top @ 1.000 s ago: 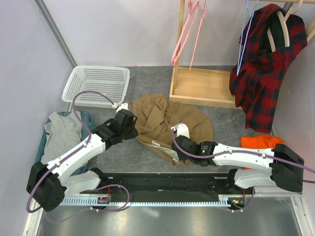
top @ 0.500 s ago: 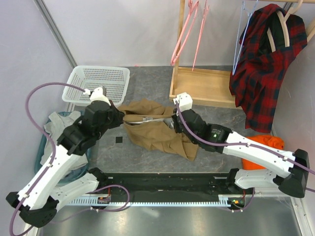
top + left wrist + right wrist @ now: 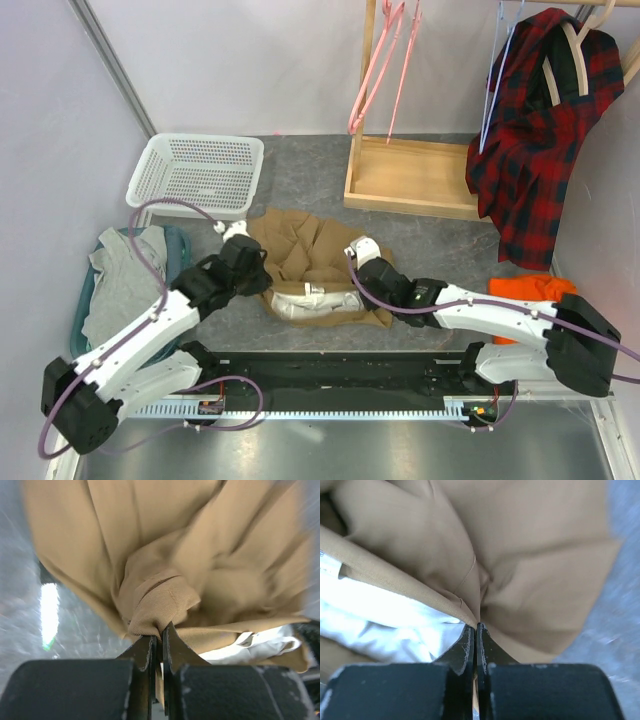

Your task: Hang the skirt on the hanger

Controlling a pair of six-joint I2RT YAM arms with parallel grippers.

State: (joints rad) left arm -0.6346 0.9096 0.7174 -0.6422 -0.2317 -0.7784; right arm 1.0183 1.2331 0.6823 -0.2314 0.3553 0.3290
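Observation:
The tan-brown skirt [image 3: 310, 255] lies bunched on the grey table between my two arms, its white lining [image 3: 312, 300] turned up along the near edge. My left gripper [image 3: 262, 268] is shut on a fold of the skirt [image 3: 159, 600] at its left side. My right gripper [image 3: 352, 275] is shut on the skirt's waist edge [image 3: 465, 607] at its right side, beside the white lining [image 3: 380, 615]. The pink hanger [image 3: 383, 60] hangs from the wooden rack at the back, far from both grippers.
A white basket [image 3: 197, 175] stands back left, a wooden tray base [image 3: 415, 178] back centre. The red plaid shirt [image 3: 540, 130] hangs on a pale wooden hanger at right. A grey garment [image 3: 120, 275] lies at left, an orange cloth [image 3: 525, 290] at right.
Both arms have come down and drawn closer, lowering the skirt from a stretched, lifted hold onto the table, where it now lies bunched with the white lining showing.

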